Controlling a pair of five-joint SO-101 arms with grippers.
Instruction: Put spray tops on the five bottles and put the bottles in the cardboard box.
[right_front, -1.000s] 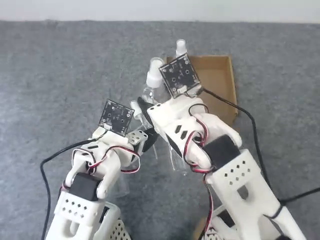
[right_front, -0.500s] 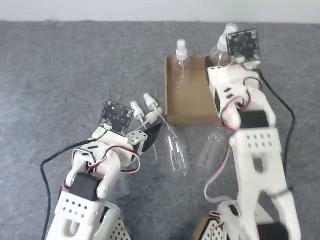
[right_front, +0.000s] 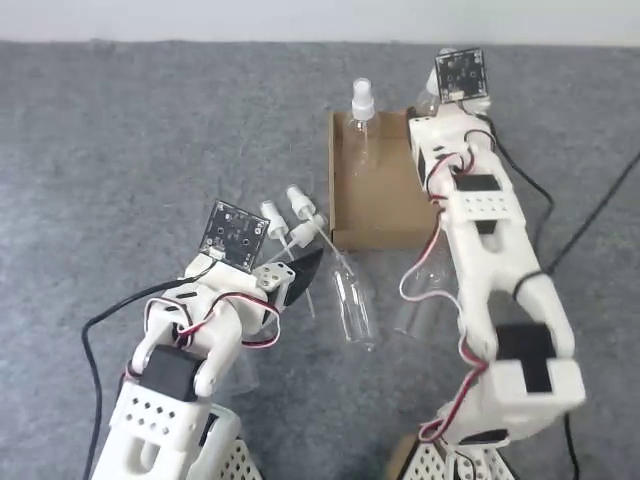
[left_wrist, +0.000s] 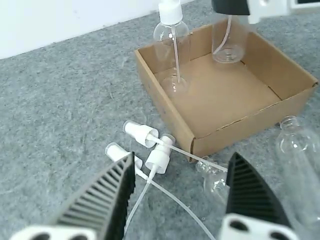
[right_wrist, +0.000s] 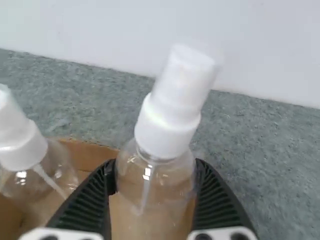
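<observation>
The cardboard box (right_front: 385, 215) sits at mid-table. A capped bottle (right_front: 362, 120) stands in its far left corner. My right gripper (right_front: 432, 118) is shut on a second bottle (right_wrist: 159, 172) with a white spray top (right_wrist: 176, 95), holding it upright in the box's far right corner (left_wrist: 227, 42). My left gripper (left_wrist: 180, 175) hangs open above the carpet. Three loose spray tops (left_wrist: 141, 133) lie just beyond it. Two uncapped bottles (right_front: 352, 300) (right_front: 418, 300) lie on the carpet in front of the box.
Grey carpet covers the table, with open room to the left of the box. A white wall (right_wrist: 100, 25) runs behind the far edge. Cables trail beside both arms.
The right arm swung from the middle of the table to the box's far right corner, carrying the capped bottle, then stretched out lower. The left arm stayed still.
</observation>
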